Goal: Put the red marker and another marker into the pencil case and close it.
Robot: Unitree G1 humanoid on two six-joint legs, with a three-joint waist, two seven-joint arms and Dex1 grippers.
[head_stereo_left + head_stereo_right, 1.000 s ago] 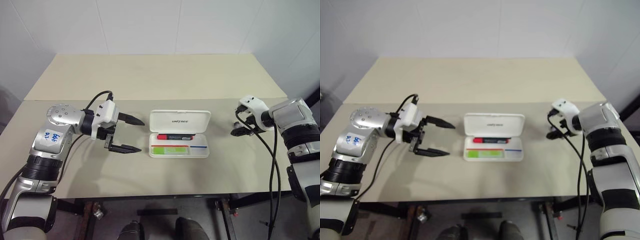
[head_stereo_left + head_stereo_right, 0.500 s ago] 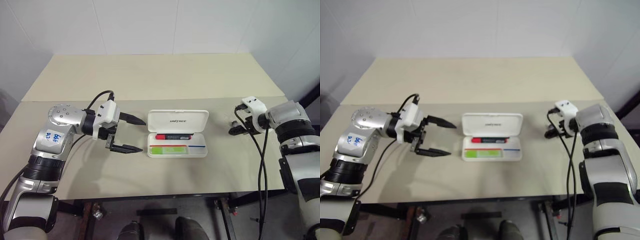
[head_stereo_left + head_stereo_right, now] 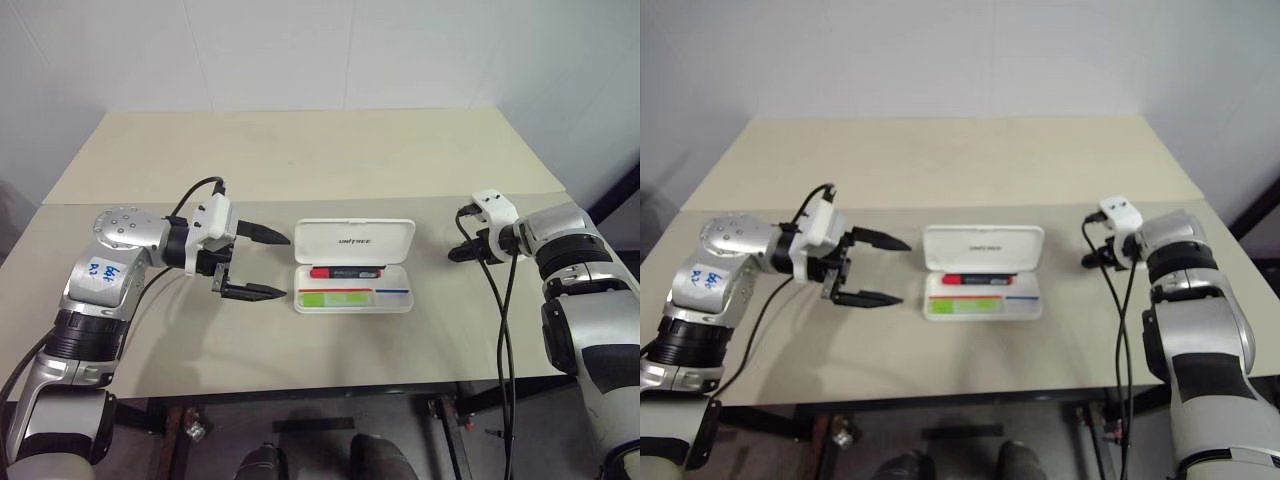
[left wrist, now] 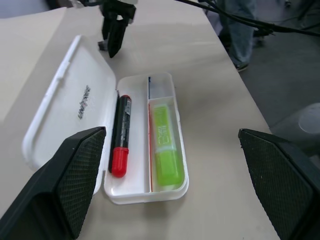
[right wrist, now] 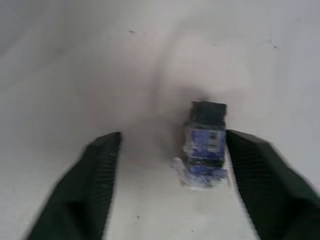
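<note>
Head view, case: the case [image 3: 330, 240] lay open in the middle of the table [image 3: 300, 170], its long axis running from left to right, the lid tilted up on the far side of the tray.
Head view, markers: the red marker [image 3: 347, 272] lay in the tray's far compartment and the green marker [image 3: 338, 298] in the near one, both along the long axis.
Head view, left gripper: the left gripper [image 3: 285, 266] hung just beside the case's left end, apart from it, pointing along the long axis with its fingers spread wide and holding nothing.
Head view, right gripper: the right gripper [image 3: 458, 254] was well apart from the case's right end, tilted down to the table.
Left wrist view, tray: both markers sat fully inside, nothing standing over the rim (so only the closing looked left to do).
Right wrist view, fingers: the fingers [image 5: 100, 185] stood apart on either side of a small blue and dark object [image 5: 205, 142] on the table; I could not tell if one touched it.
Judgement, coming move: the left arm was the nearer one, and the lid would have to swing from the far side toward the robot, over the tray.
</note>
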